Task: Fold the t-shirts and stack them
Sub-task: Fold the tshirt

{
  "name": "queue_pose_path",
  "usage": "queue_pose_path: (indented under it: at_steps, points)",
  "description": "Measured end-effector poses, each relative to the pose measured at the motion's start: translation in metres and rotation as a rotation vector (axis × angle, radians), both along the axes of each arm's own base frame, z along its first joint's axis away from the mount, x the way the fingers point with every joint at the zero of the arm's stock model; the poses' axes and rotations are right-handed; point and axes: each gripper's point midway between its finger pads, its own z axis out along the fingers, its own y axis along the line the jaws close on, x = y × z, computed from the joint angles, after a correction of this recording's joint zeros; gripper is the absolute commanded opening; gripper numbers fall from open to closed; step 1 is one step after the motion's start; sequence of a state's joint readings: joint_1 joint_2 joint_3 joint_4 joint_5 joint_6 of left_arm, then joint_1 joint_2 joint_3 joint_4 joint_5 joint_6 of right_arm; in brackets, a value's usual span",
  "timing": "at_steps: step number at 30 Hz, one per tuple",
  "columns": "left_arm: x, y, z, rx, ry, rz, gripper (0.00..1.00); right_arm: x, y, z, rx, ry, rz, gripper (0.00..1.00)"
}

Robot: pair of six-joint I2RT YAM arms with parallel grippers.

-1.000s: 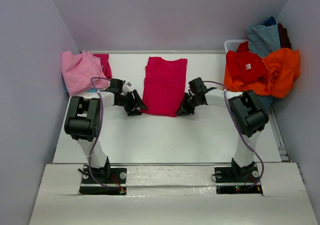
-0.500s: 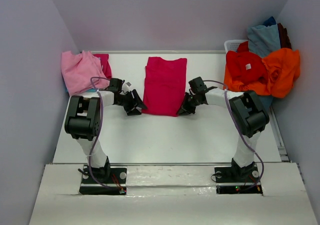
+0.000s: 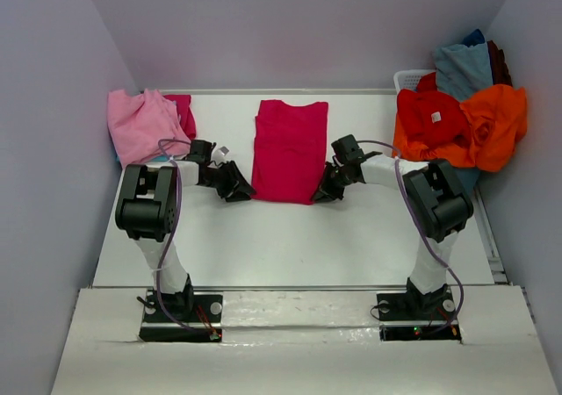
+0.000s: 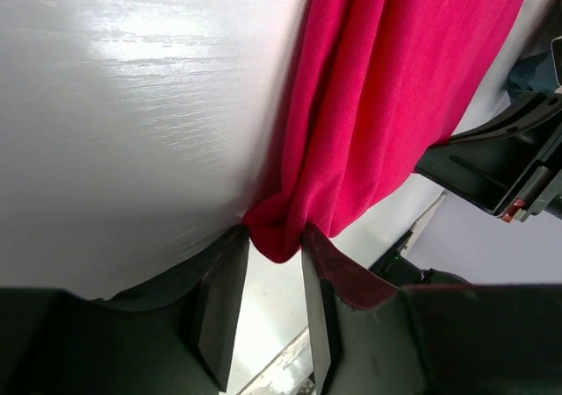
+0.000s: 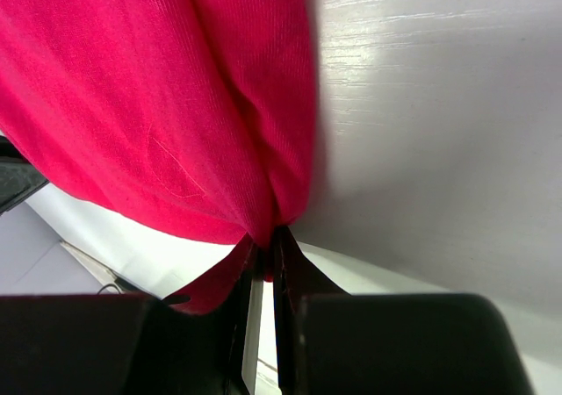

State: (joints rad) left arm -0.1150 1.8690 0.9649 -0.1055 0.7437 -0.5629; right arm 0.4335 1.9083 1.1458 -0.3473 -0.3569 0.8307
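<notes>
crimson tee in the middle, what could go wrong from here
The left pincer has only the corner tip of the crimson tee between its jaws; it may slip out on lifting.
The right pincer pinches a thin bunch of edge, so the fold could come out uneven.

- Crimson-magenta tee (image 3: 290, 149): centre of table (image 3: 290, 237), folded lengthwise into narrow rectangle, lying flat, long axis near-to-far.
- Light pink tee (image 3: 139, 125): crumpled, far-left corner.
- Red tee (image 3: 430, 118), orange tee (image 3: 493, 121), grey-blue tee (image 3: 464, 68): unfolded, heaped together, far right.
</notes>
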Motion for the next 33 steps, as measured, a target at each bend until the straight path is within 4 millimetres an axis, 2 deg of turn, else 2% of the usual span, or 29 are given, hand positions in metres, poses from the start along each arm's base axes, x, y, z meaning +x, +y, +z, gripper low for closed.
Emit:
queue_pose_path:
  at_steps: [5, 12, 21, 33]
  points:
    - [-0.001, -0.001, -0.004, -0.006, 0.006, -0.001, 0.29, 0.0, -0.001, 0.0, -0.003, 0.0, 0.0, 0.13]
    - [-0.001, -0.002, -0.006, -0.011, 0.008, -0.003, 0.07, 0.0, -0.001, 0.0, -0.006, -0.001, 0.001, 0.13]
    - [-0.001, -0.002, -0.005, -0.01, 0.009, -0.004, 0.06, -0.001, -0.003, 0.0, -0.015, -0.002, -0.002, 0.13]
    - [0.001, 0.0, -0.005, 0.011, 0.011, -0.006, 0.06, -0.003, -0.016, 0.002, -0.072, -0.023, -0.015, 0.13]
